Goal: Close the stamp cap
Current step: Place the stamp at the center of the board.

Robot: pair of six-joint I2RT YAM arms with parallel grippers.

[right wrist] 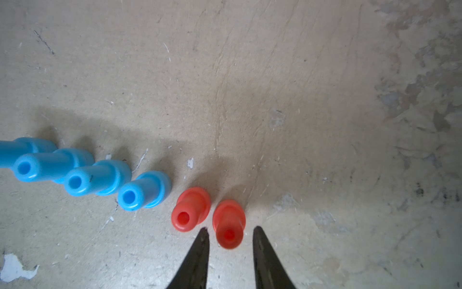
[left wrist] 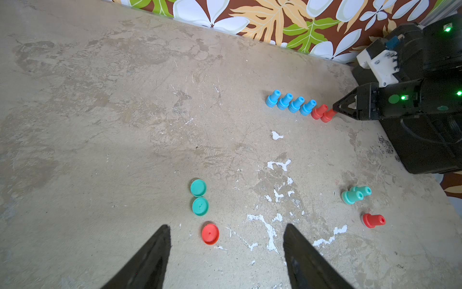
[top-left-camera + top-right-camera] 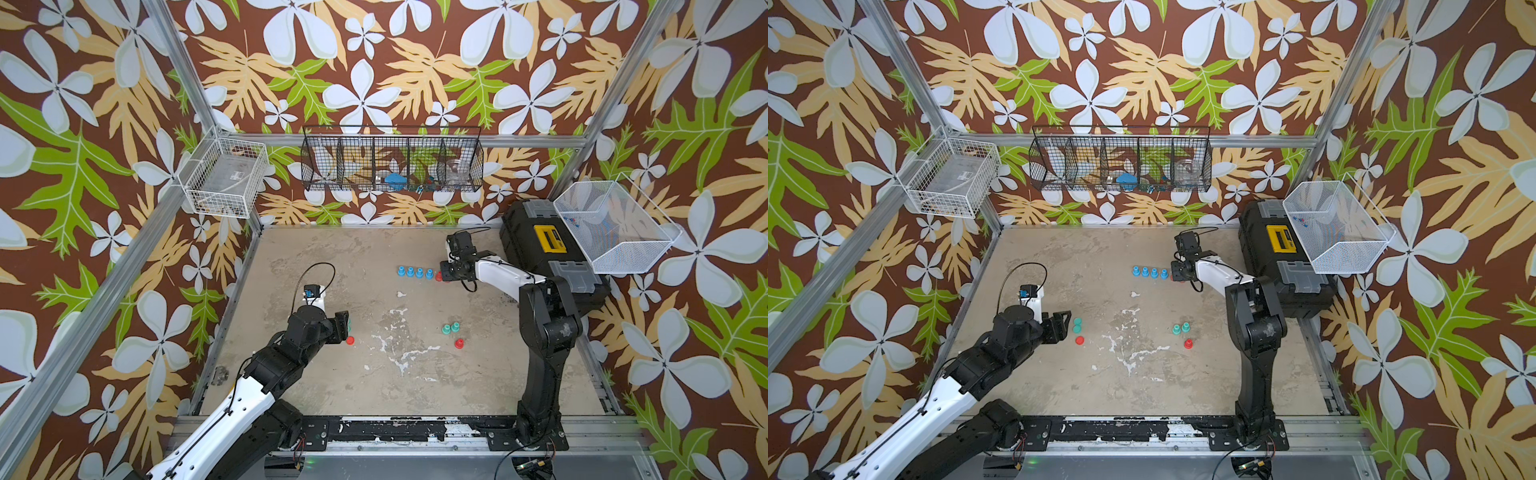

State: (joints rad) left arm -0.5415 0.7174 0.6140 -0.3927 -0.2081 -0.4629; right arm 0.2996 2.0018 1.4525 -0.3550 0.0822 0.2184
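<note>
1. The right gripper [image 1: 231, 227] is reaching over the far right part of the tabletop [image 3: 332, 257]. Its jaws are standing narrowly apart on either side of a red stamp [image 1: 228, 225]. A thin gap is showing on each side in the right wrist view, so they are not pinching it.
2. That red stamp is standing upright at the right end of a row toward the far edge. A second red stamp [image 1: 191, 209] is standing just beside it, and four blue stamps [image 3: 410, 272] are lining up from there toward the left edge (whether neighbours are touching I cannot tell).
3. The left gripper [image 2: 226, 226] is hanging near the left edge, its jaws standing wide and gripping nothing.
4. Just ahead of those jaws, three loose caps are lying flat. They are a red cap [image 2: 210, 233] and two teal caps [image 2: 200, 206] sitting edge to edge.
5. Toward the right edge, two teal stamps [image 2: 352, 197] are standing side by side. A lone red stamp [image 2: 373, 220] is standing near them on the near-edge side, well apart from the caps.
6. A black toolbox [image 3: 540, 245] is sitting in the far right corner.
</note>
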